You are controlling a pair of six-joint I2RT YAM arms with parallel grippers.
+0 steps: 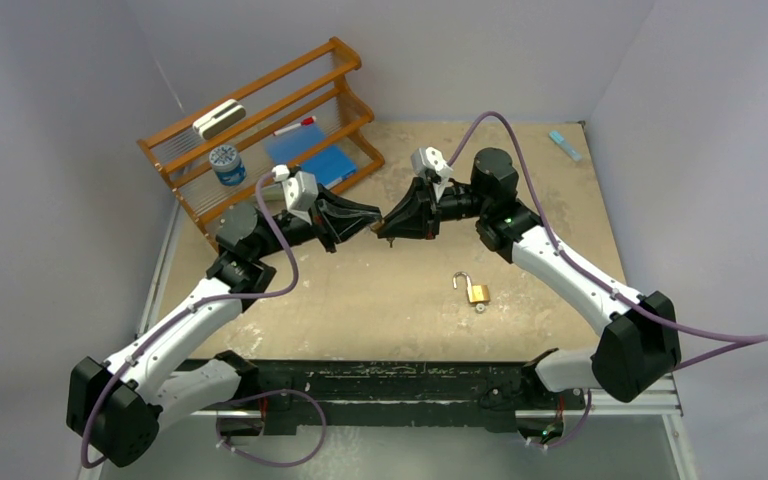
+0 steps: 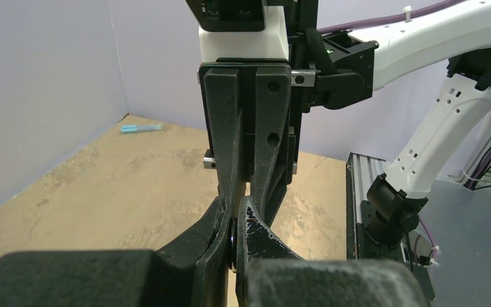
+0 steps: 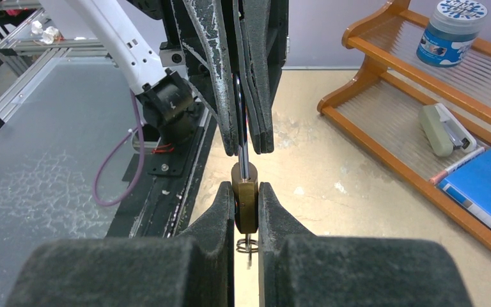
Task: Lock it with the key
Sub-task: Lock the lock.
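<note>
My right gripper [image 3: 247, 192] is shut on the brass body of a padlock [image 3: 245, 206] and holds it above the table. Its silver shackle [image 3: 243, 150] runs up into my left gripper [image 3: 248, 137], which is shut on it. A key ring [image 3: 247, 245] hangs under the body; the key itself is mostly hidden. In the top view the two grippers, left [image 1: 370, 222] and right [image 1: 390, 227], meet tip to tip mid-table. In the left wrist view my left gripper [image 2: 236, 220] pinches a thin dark edge, facing the right fingers [image 2: 268, 141]. A second brass padlock [image 1: 475, 291] lies on the table with its shackle open.
A wooden rack [image 1: 260, 130] stands at the back left with a stapler [image 1: 218, 118], a blue jar [image 1: 227, 165], a blue book [image 1: 320, 162] and a red pen [image 1: 295, 126]. A light blue item [image 1: 564, 145] lies at the back right corner.
</note>
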